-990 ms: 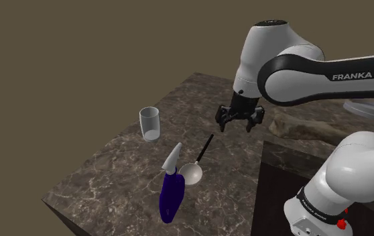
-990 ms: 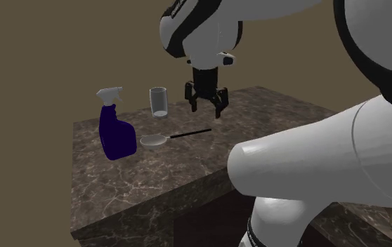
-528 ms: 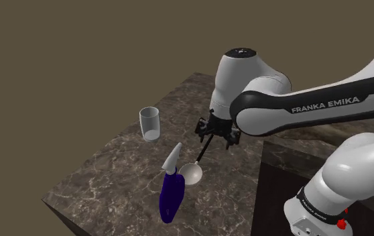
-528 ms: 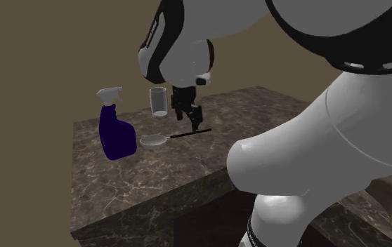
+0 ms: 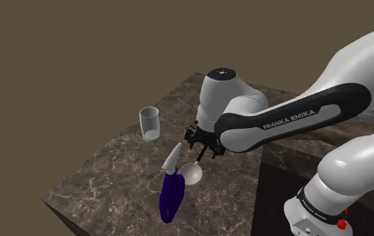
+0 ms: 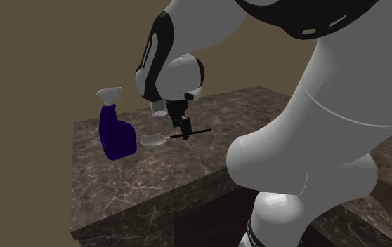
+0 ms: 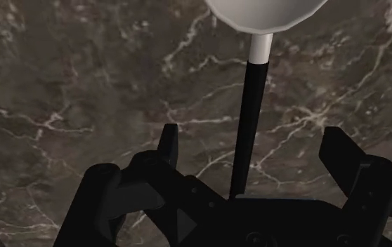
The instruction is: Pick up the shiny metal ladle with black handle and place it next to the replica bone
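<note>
Ladle (image 7: pixel 248 105): it lies flat on the counter (image 5: pixel 112 174), near the centre of the shoulder view, with its bowl just beside the spray bottle (image 5: pixel 171 196). My end effector (image 7: pixel 251 144) stands low over it. The fingers (image 7: pixel 168 142) are apart and straddle the black handle without touching it.

Judgement: the ladle is rigid, light and bowl-heavy. The polished bowl and thin round handle look slippery, so it may roll or swing. The best hold is squarely across the handle, toward the bowl end.

Count: one ladle, one spray bottle, one glass (image 5: pixel 150 124).
</note>
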{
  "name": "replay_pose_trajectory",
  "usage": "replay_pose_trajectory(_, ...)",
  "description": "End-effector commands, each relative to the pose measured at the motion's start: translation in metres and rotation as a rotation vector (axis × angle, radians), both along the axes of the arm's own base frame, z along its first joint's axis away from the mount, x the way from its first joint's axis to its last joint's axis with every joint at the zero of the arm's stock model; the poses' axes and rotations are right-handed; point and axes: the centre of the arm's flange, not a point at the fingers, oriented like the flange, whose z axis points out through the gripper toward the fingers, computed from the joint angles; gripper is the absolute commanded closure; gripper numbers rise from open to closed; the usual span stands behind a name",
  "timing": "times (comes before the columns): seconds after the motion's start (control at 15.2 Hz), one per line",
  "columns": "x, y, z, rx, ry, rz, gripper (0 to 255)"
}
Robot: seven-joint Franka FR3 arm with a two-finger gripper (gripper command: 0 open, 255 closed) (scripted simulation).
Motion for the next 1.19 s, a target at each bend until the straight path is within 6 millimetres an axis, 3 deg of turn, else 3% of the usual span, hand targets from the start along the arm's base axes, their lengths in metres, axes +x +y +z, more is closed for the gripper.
replay_pose_trajectory(0.0, 0.0016, 0.0007, -0.0107, 0.001, -0.001, -0.001, 0)
replay_pose_trajectory(0.13, 0.0027, 0.0002, -0.0189, 0.001, -0.001, -0.001, 0)
replay_pose_trajectory(0.59, 0.0027, 0.0002, -0.0188, 0.001, -0.001, -0.001, 0)
replay_pose_trajectory(0.66, 0.0027, 0.0002, -0.0188, 0.001, -0.001, -0.001, 255)
replay_pose_trajectory(1.12, 0.0024, -0.0003, -0.0186, 0.001, -0.001, -0.001, 255)
